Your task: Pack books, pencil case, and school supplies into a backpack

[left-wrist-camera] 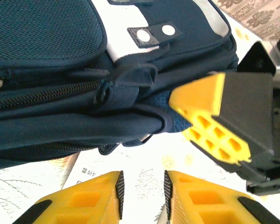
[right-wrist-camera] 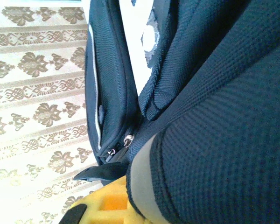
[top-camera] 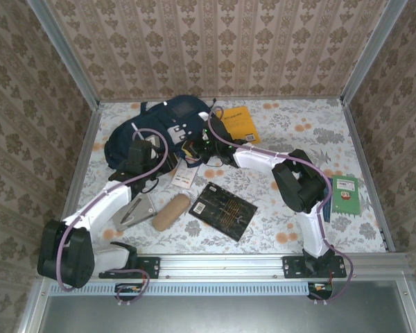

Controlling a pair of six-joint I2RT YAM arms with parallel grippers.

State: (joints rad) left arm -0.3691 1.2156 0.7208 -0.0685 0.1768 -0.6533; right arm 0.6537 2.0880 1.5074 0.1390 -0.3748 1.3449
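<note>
Two left fingers (left-wrist-camera: 91, 198) slightly apart, backpack (left-wrist-camera: 60, 51) just beyond their tips.

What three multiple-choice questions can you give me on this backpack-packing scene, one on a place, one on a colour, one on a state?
1. Where does the green book lie?
A. On the table near its right edge, apart from the backpack.
B. Inside the backpack.
C. On top of the backpack.

2. What colour is the pencil case?
A. Red.
B. Tan-brown.
C. White.

3. How do the left gripper's jaws stand?
A. Shut on the pencil case.
B. Shut on the green book.
C. Apart, with nothing between them.

Answers:
1 A, the top view shows it flat on the table, far right of the backpack.
2 B, the pouch near the arms' bases is tan-brown.
3 C, the left wrist view shows its jaws apart over a white booklet.
</note>
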